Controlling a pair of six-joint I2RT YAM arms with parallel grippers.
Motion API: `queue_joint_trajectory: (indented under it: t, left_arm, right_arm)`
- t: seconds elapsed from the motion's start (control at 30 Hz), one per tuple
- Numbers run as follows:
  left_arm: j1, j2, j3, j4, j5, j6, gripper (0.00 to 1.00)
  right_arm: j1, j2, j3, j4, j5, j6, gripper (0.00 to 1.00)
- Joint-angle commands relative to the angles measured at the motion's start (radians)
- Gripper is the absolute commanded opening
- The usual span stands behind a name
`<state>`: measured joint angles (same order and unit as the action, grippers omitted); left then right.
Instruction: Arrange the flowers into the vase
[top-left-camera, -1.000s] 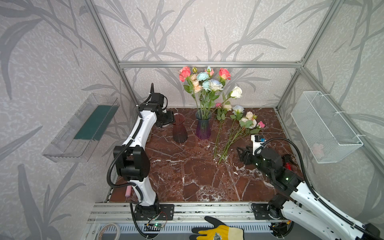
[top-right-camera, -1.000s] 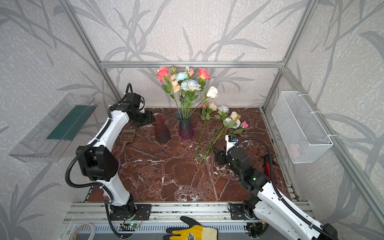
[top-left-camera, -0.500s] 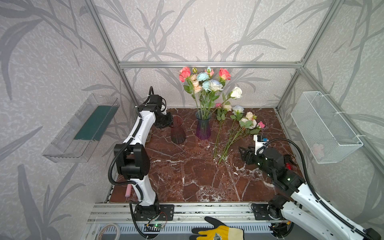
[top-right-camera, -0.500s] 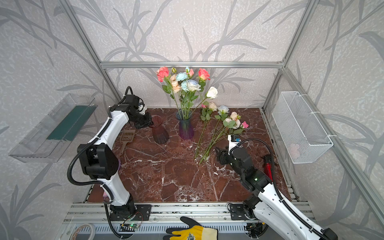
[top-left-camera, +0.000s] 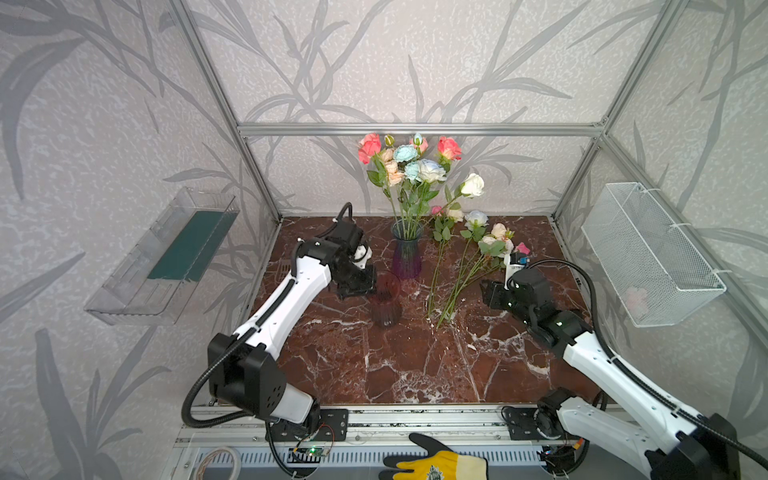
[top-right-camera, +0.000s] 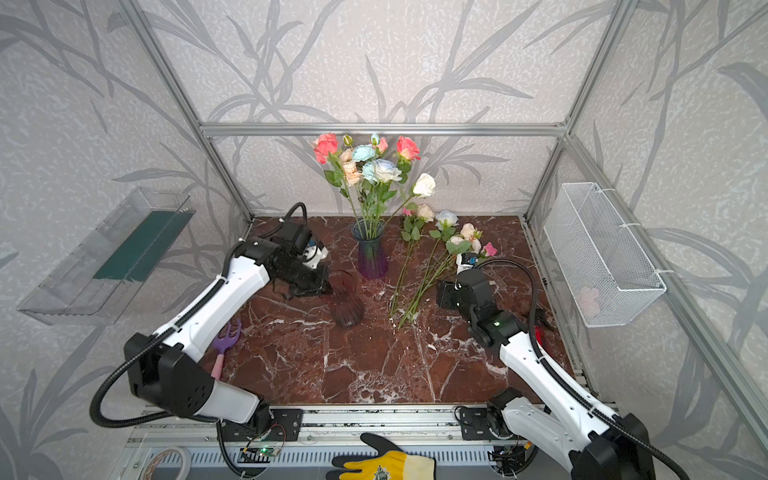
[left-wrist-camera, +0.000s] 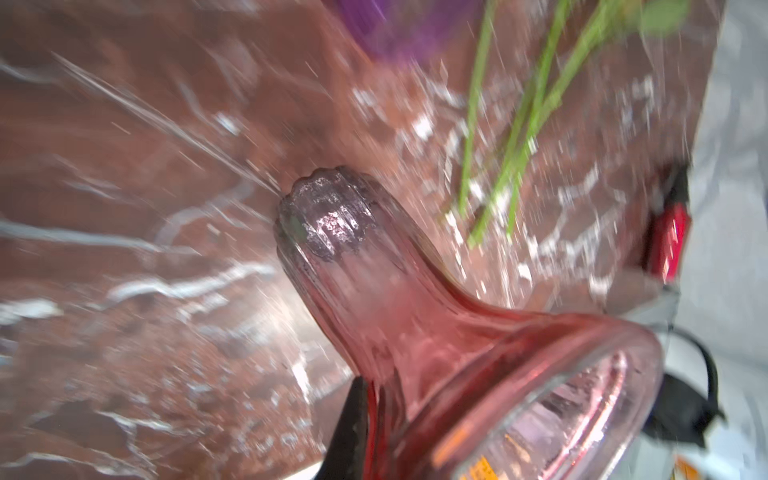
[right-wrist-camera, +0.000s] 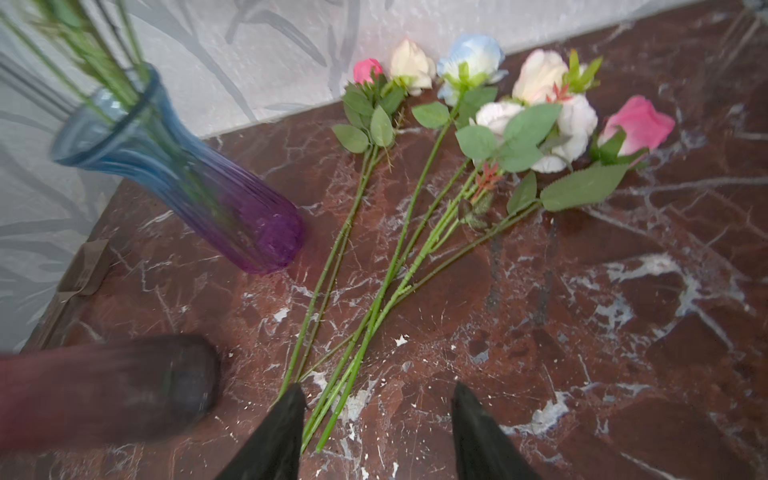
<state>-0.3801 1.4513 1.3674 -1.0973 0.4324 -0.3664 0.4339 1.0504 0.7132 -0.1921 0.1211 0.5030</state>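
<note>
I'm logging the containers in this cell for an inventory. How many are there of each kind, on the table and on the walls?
Glass vases: 2, the blue-purple vase and the red vase
Wire basket on the wall: 1
Clear tray on the wall: 1
Total: 4

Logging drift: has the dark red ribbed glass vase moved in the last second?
Yes. The dark red glass vase came forward and rightward, from left of the fixed blue-to-purple glass vase to its front.
</note>
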Motion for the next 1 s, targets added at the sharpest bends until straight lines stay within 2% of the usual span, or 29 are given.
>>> queue_joint_trajectory:
  t: [0.0,0.13,0.4,0.53,0.67,0.87,0.97]
  left_arm:
    - [-0.042,-0.057,-0.036,-0.038,0.053,-0.033,0.0]
    - [-0.1,-0.046,-0.048,-0.096,0.043,-0.013,0.0]
    - [-0.117,0.046,-0.018,-0.078,0.053,0.02,0.0]
    - [-0.116,0.095,0.021,-0.074,0.028,0.048,0.01]
    - [-0.114,0.131,0.043,-0.065,0.0,0.067,0.07]
    - [-0.11,0.127,0.066,-0.036,-0.038,0.07,0.43]
    - [-0.109,0.133,0.083,-0.056,-0.038,0.086,0.49]
  right_arm:
    - [-0.025,0.12,0.056,0.061,-0.042,0.04,0.5]
    - [-0.032,0.336,0.163,0.103,-0.053,0.017,0.4]
    - [-0.059,0.762,0.463,0.058,-0.022,-0.003,0.38]
    - [-0.089,0.91,0.605,0.018,-0.051,-0.008,0.39]
    - [-0.098,1.02,0.726,-0.061,-0.089,-0.027,0.4]
    - [-0.115,1.079,0.773,-0.085,-0.083,0.018,0.39]
    - [-0.128,1.101,0.785,-0.086,-0.114,0.045,0.35]
